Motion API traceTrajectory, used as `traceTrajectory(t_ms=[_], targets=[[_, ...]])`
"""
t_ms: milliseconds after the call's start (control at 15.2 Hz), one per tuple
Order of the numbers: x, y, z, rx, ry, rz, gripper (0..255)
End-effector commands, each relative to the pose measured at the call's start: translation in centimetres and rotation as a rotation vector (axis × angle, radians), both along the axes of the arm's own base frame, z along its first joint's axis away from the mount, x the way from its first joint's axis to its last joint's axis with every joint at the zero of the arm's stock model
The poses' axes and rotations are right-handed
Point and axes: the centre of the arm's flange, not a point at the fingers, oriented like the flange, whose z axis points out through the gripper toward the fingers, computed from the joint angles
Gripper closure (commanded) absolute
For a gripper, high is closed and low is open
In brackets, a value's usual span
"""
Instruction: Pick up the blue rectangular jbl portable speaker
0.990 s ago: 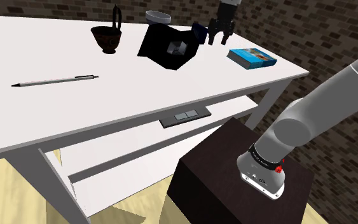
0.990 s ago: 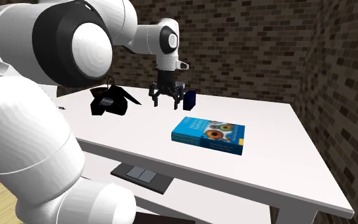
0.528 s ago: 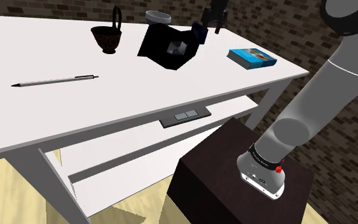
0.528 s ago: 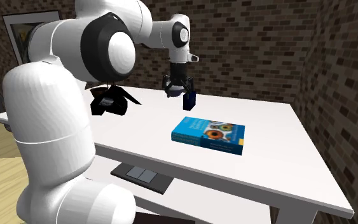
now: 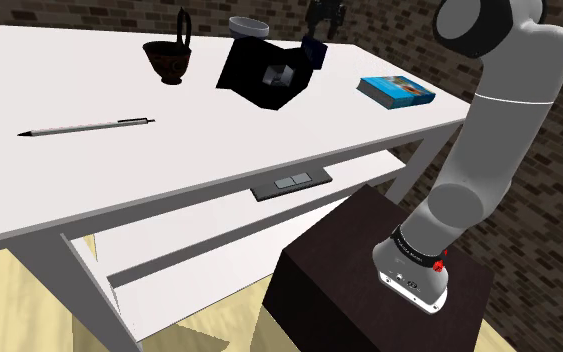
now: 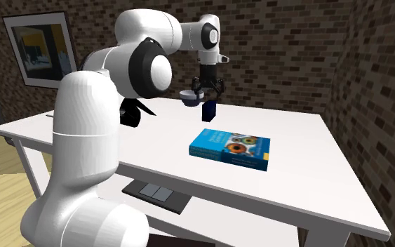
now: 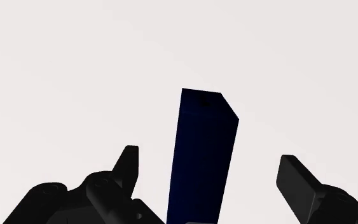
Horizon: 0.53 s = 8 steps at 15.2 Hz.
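Hangs just above the upright dark blue speaker (image 7: 203, 159) on the white worktop (image 7: 75, 76), with fingers (image 7: 298, 184) spread wide, touching nothing.

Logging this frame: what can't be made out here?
End of the speaker nearest the gripper: wrist view, cut off by the picture's edge.
Upper part of the gripper: shoulder view, cut off by the top edge.
The black boxy object: second exterior view, mostly behind the arm.
Title on the book: both exterior views, too small.
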Motion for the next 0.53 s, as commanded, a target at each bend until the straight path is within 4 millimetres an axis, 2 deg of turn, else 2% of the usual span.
traceTrajectory(t_ms=[0,330,462], targets=[[0.5,-0.3,-0.6,-0.001,-0.003,0.001,0],[0.5,-0.3,-3.3,-0.001,-0.003,0.001,0],[0.5,-0.3,-3.6,-0.001,-0.003,0.001,0]])
